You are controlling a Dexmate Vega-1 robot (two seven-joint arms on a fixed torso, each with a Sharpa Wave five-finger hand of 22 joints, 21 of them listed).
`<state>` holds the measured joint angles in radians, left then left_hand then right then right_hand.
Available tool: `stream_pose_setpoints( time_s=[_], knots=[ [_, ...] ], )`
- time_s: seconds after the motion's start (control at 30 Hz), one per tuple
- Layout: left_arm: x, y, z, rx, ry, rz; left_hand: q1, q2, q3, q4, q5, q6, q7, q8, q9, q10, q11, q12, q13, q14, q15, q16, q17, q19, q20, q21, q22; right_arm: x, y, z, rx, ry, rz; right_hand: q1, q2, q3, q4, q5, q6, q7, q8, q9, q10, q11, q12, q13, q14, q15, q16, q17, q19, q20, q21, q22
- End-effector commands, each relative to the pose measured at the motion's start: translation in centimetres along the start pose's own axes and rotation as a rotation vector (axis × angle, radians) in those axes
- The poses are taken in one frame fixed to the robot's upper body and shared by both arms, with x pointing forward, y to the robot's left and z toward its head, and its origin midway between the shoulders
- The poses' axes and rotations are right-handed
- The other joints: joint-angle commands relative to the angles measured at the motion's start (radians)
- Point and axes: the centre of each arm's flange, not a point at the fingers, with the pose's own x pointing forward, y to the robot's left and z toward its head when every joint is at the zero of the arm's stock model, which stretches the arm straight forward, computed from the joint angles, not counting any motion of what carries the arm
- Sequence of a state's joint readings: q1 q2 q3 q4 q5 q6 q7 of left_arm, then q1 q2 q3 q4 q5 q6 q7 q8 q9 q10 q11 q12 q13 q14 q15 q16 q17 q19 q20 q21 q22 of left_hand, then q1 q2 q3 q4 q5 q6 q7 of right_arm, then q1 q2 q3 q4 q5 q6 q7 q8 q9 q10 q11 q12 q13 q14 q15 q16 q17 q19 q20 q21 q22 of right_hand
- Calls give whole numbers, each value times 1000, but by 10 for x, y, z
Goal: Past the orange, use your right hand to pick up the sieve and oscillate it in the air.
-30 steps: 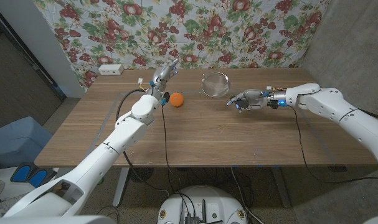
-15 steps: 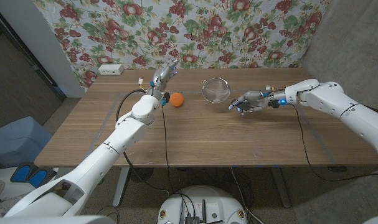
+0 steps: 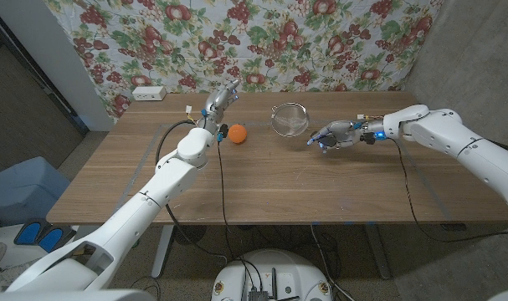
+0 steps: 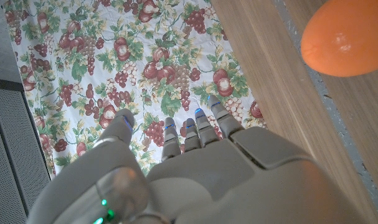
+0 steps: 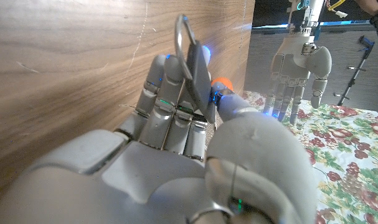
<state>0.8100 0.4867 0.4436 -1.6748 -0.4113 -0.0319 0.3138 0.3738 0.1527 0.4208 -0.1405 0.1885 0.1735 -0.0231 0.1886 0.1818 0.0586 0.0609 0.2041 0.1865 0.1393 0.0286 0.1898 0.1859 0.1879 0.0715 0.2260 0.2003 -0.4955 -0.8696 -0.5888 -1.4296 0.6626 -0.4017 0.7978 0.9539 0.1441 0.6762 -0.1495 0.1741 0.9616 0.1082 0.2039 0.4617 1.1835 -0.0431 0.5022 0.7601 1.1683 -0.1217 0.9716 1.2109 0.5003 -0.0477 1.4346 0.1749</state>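
Note:
The sieve (image 3: pixel 289 119), a round metal mesh bowl with a dark handle, hangs just above the table past the orange (image 3: pixel 238 133). My right hand (image 3: pixel 333 134) grips its handle (image 5: pixel 193 56), fingers curled round it, with the wire loop sticking out above them. The orange (image 4: pixel 349 37) lies on the wood to the left of the sieve. My left hand (image 3: pixel 223 100) is raised behind the orange with its fingers (image 4: pixel 201 127) stretched out and apart, holding nothing. It also shows as the left hand (image 5: pixel 299 68) in the right wrist view, beside the orange (image 5: pixel 221 83).
A white box (image 3: pixel 148 93) sits at the table's far left corner. The wood (image 3: pixel 366 117) is bare behind my right hand. A flowered cloth (image 3: pixel 262 42) hangs behind the wooden table (image 3: pixel 262 184). Cables (image 3: pixel 404 192) trail from both arms across the top.
The sieve has tipped from facing the camera to more level, dipping slightly and coming back up. My right hand shifted a little with it. The left arm and orange stayed put.

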Motion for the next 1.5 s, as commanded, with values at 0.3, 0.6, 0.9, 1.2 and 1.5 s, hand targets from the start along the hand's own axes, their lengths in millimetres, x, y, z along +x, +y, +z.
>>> stream_pose_setpoints(
  time_s=[0.3,0.6,0.9,1.2,1.5],
  knots=[
    [3,3,-2,-15,-3,0,-10,0,11,1,-1,1,3,-1,0,3,5,-3,3,-3,-3,2,3,1,0,3,1,-2,-2,6,100,-396,41,0,22,4,26,10,3,-30,5,16,-24,-21,-9,7,25,-98,-31,-11,-36,-150,-14,4],
    [5,4,-2,-16,-3,-2,-13,0,13,0,-1,1,3,-1,0,4,4,-3,3,-3,-4,2,3,3,0,4,1,0,-5,6,143,-515,99,-9,21,-3,30,13,6,-44,4,15,-26,-23,-12,8,26,-98,-33,-6,-49,-150,-17,5],
    [7,3,-1,-12,-4,-4,-15,1,17,0,-1,1,3,-1,0,3,5,-3,3,-3,-4,3,3,3,0,5,1,0,-7,5,179,-594,145,-12,22,-7,30,15,8,-46,3,14,-28,-23,-15,10,22,-98,-39,-6,-58,-150,-20,5],
    [9,3,-1,-13,-3,-3,-18,2,20,-1,-1,1,3,-1,0,3,6,-3,3,-3,-5,3,3,2,0,5,1,1,-9,6,171,-579,158,-15,22,-10,31,16,7,-50,2,13,-31,-27,-17,12,18,-98,-43,-5,-63,-150,-21,6],
    [10,2,-2,-14,1,-3,-20,2,23,-2,-2,2,4,-1,0,4,5,-3,3,-3,-5,3,3,3,0,5,1,1,-11,4,165,-406,82,-12,28,-11,26,15,13,-37,3,12,-14,-23,-22,-1,22,-99,-51,-11,-62,-148,-17,7]
  ],
)
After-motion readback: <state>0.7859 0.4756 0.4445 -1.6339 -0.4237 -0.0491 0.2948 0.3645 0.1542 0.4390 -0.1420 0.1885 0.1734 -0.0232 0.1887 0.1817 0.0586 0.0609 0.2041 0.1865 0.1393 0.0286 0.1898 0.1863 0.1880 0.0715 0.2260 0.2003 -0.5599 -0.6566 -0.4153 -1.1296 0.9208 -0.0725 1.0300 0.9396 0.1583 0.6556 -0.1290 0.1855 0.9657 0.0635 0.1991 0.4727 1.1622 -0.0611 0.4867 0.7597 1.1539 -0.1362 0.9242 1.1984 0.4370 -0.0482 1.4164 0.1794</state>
